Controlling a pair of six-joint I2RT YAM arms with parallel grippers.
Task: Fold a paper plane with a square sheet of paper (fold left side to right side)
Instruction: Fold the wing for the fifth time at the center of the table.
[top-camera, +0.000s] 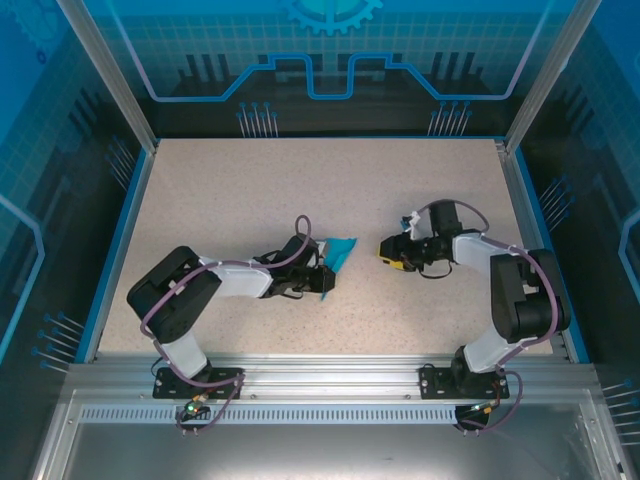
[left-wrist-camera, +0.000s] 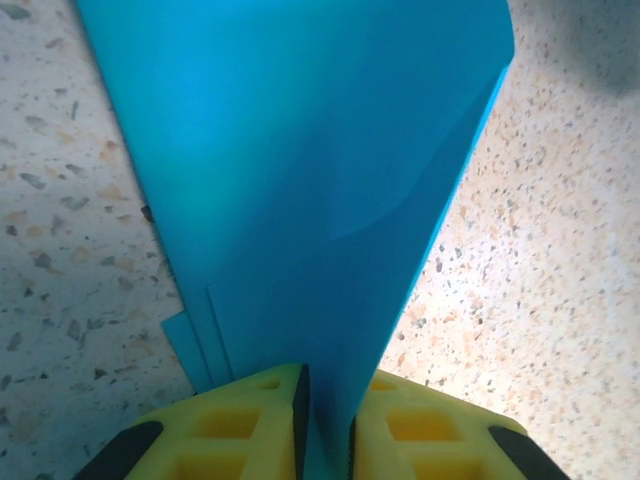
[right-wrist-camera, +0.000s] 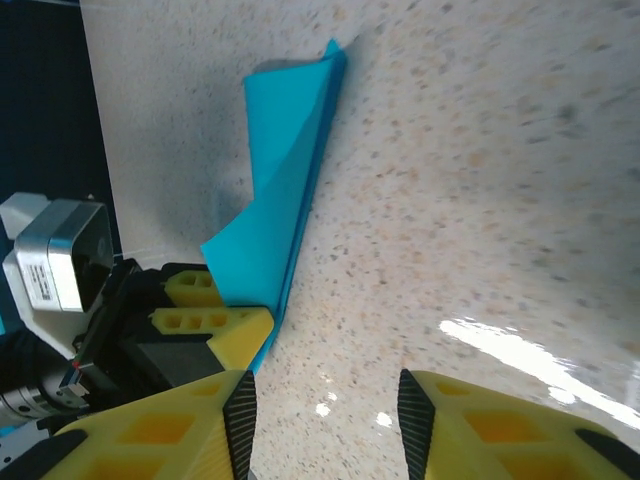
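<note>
Left fingers (left-wrist-camera: 240, 425) pinch the square sheet of paper (left-wrist-camera: 300, 150); right fingers (right-wrist-camera: 170, 430) parted, empty, beside it | we align edges, then crease

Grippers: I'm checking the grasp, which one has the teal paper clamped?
The left gripper: its jaws pinch the folded teal paper. The right gripper stands open and empty, apart from the paper.

Lit bright and even from above around the paper (top-camera: 340, 250); dims to deep blue well beyond it. Stays sharp in the top view. From the left wrist, glows warm right of the paper, turns grey and shaded left of it, darkens far up right. From the right wrist, glares white right of the paper, casts soft shadow left of it.
</note>
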